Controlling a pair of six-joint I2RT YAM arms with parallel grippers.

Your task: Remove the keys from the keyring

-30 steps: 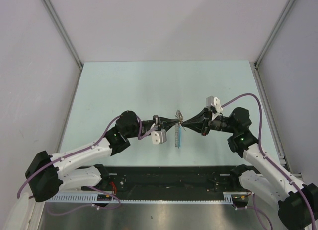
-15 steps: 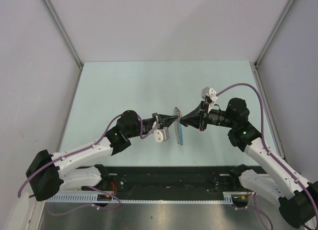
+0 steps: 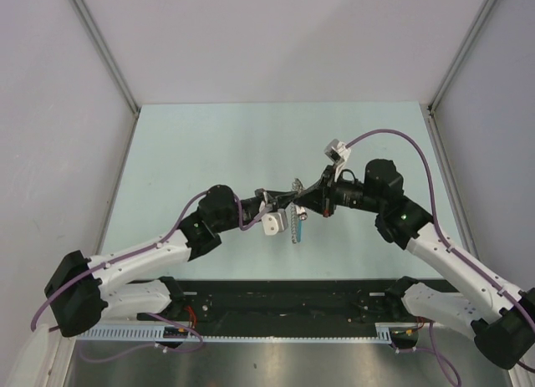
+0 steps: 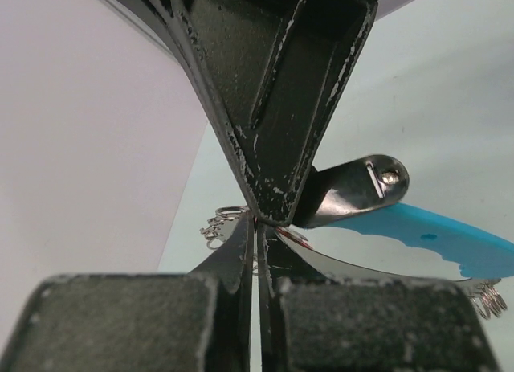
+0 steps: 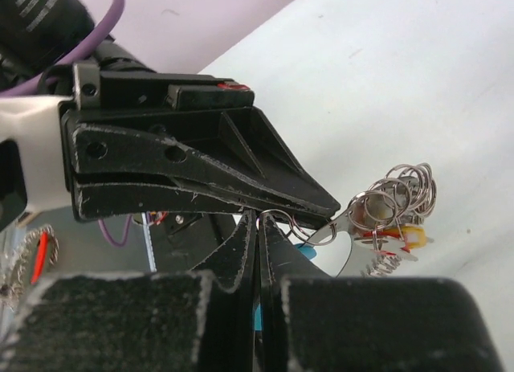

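Both grippers meet tip to tip above the middle of the table and hold the key bunch in the air. My left gripper [image 3: 287, 205] is shut; its grip point is hidden, seemingly on the keyring. My right gripper [image 3: 303, 201] is shut on the thin wire keyring [image 5: 283, 218]. A shiny flat metal key [image 5: 344, 245] hangs from that ring, beside a cluster of small rings [image 5: 399, 192]. The blue strap [image 3: 298, 228] hangs below the grippers. In the left wrist view my shut fingertips [image 4: 241, 237] touch the right gripper's tip, with the strap [image 4: 434, 239] and its metal clasp [image 4: 361, 187] behind.
The pale green table [image 3: 209, 145] lies below, bounded by white walls and metal rails [image 3: 104, 48] at left and right. The arm bases and a black mounting strip [image 3: 284, 299] fill the near edge.
The right arm has swung left and its wrist has turned. The held bunch and both gripper tips have shifted a little left, and the blue strap has swung with them.
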